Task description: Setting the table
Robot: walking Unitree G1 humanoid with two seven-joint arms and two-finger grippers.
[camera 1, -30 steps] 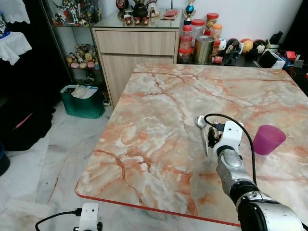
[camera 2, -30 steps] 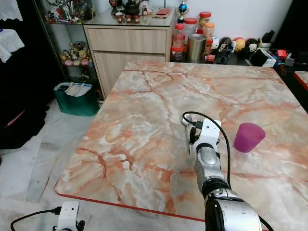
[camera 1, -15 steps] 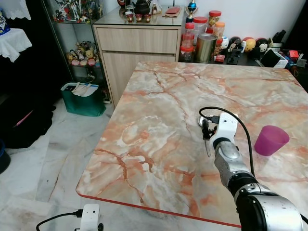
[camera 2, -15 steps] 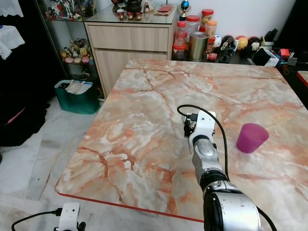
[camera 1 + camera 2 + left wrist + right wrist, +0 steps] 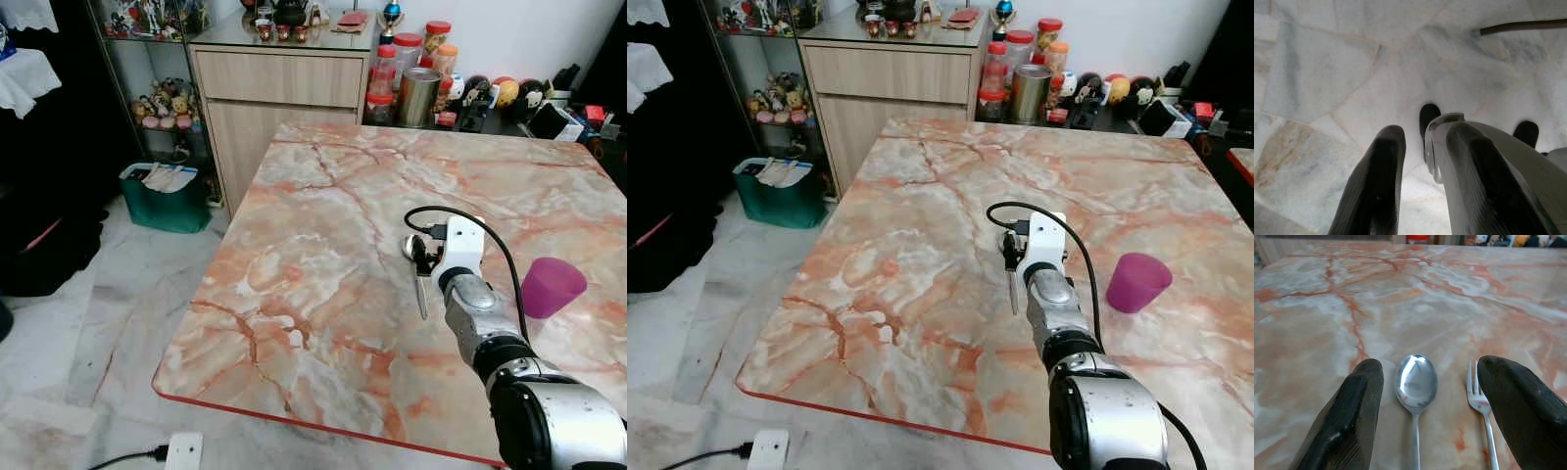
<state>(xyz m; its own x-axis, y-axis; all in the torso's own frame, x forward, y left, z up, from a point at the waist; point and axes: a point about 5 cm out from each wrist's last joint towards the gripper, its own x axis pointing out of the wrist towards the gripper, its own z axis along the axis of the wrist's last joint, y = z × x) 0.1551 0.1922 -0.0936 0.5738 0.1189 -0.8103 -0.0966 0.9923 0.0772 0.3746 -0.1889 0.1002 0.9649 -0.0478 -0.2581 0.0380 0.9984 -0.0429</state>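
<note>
While our right gripper (image 5: pixel 1422 401) hovers low over the marble table (image 5: pixel 323 255), its two black fingers stand wide apart, with the spoon (image 5: pixel 1416 382) lying between them and the fork (image 5: pixel 1480 404) just inside the far finger. Both pieces rest flat on the table, side by side and near each other, handles toward us; the purple cup (image 5: pixel 552 286) stands upright well apart from the spoon, on the robot's right. Compared with a second ago, our right wrist sits a little farther forward over the spoon's handle, so more of the handle is covered from the head view, though part of that shift may come from our head moving, since the whole scene has slid too. We judge the cutlery is already laid down and the open hand is either just released or lining up for a fresh grasp; we cannot tell which. Our left gripper (image 5: pixel 1415 181) hangs idle above the pale floor tiles (image 5: pixel 1317 78), fingers slightly parted and empty.
</note>
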